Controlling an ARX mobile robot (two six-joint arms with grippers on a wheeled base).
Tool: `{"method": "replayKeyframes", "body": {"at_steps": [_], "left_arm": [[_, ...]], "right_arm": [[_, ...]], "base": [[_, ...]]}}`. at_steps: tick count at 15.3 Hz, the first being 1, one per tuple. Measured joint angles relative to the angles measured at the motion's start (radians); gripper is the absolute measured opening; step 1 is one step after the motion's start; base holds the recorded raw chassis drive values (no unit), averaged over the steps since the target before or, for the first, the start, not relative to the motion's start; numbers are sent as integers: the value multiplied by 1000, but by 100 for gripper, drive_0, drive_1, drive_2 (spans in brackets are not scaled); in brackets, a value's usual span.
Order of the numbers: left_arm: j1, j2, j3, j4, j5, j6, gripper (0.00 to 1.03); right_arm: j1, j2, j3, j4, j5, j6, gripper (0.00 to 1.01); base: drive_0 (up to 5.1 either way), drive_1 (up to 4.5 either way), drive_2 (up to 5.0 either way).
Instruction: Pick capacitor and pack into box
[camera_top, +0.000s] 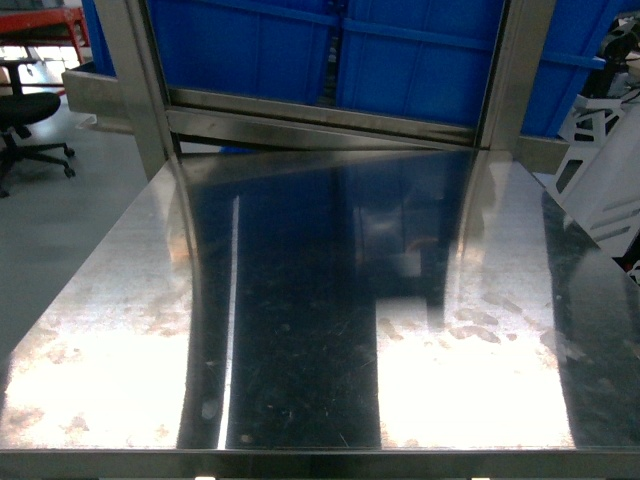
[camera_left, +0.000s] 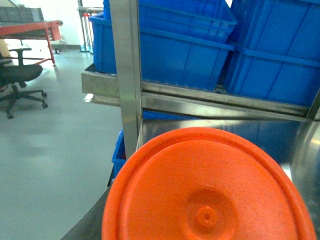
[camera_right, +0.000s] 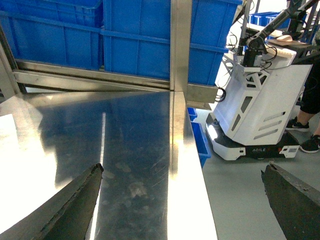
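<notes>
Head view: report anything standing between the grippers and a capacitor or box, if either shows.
Only the capacitor shows, already in the left gripper. The open right gripper hangs over the edge of the steel table; the capacitor, an orange disc, fills the lower left wrist view, hiding whatever is beneath.

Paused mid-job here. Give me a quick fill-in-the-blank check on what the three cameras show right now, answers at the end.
1. The bins stacked on the rack behind the steel table are ____ in colour.
2. A round ____ disc fills the lower part of the left wrist view.
3. In the right wrist view the right gripper fingers stand wide ____.
4. The white robot stands on the floor to the ____ of the table.

Missing words: blue; orange; apart; right
</notes>
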Motion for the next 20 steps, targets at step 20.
{"method": "replayKeyframes", "body": {"at_steps": [20], "left_arm": [[140,-758,-362,-401,149,3,44]], "right_arm": [[0,0,0,0,0,0,98]], "base": [[0,0,0]]}}
